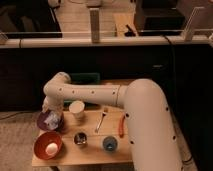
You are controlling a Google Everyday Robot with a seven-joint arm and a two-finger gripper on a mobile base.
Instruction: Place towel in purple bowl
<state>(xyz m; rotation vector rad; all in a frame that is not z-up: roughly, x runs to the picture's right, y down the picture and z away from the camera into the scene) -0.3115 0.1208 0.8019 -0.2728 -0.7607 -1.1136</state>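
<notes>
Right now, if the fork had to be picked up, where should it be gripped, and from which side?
Grip the fork at mid-handle, coming straight down from above. It lies flat on the table, tines toward the far edge, with open wood on both sides. The cup is the nearest obstacle, on its left. The gripper is over the purple bowl, by the towel.
</notes>
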